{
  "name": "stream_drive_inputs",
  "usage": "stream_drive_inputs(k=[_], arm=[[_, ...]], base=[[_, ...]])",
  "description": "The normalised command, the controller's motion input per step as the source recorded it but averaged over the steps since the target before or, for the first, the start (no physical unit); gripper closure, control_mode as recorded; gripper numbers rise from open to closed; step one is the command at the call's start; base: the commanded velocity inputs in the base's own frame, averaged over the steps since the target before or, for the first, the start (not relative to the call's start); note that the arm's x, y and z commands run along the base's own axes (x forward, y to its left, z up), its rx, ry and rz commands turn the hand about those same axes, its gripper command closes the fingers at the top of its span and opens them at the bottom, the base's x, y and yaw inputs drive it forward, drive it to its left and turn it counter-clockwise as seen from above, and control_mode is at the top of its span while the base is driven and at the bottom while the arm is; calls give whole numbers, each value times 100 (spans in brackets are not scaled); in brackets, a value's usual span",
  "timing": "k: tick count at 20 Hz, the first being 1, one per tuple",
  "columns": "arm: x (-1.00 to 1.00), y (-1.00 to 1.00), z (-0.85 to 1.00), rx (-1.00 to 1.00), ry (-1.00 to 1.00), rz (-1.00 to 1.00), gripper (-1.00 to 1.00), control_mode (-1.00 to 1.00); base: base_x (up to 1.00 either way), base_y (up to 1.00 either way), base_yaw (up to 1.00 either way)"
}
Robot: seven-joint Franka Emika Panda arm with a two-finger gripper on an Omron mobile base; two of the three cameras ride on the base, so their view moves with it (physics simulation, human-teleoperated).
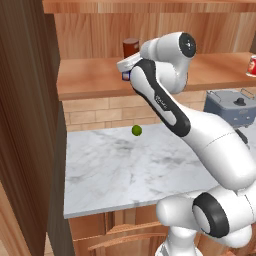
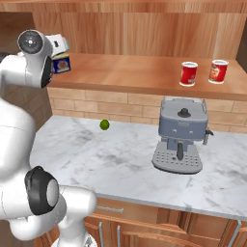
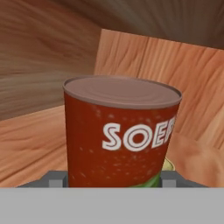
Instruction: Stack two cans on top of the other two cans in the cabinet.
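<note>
The dark red can [image 3: 120,131], with white lettering and a green patch low on its label, stands upright between my fingertips [image 3: 55,178]. My gripper [image 3: 112,178] is shut on it, a finger against each side. From the left the same can [image 1: 131,47] rises behind my hand [image 1: 128,64] over the left part of the cabinet shelf [image 1: 95,77]. The short blue tin [image 2: 61,64] sits just below my hand [image 2: 58,44]; its yellow top [image 3: 169,165] peeks out behind the can. Two bright red cans [image 2: 188,73] [image 2: 218,71] stand apart at the shelf's right end.
A grey coffee machine [image 2: 181,137] stands on the white marble counter [image 2: 116,159] under the shelf. A small green lime [image 2: 104,125] lies near the brick back wall. A tall wooden side panel [image 1: 25,125] closes off the left.
</note>
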Motion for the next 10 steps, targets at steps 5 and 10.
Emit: stream_drive_inputs(k=[5, 10], arm=[[24, 0, -3, 0, 0, 0, 100, -100], [24, 0, -1, 0, 0, 0, 100, -100]], base=[[0, 0, 0], [0, 0, 0]])
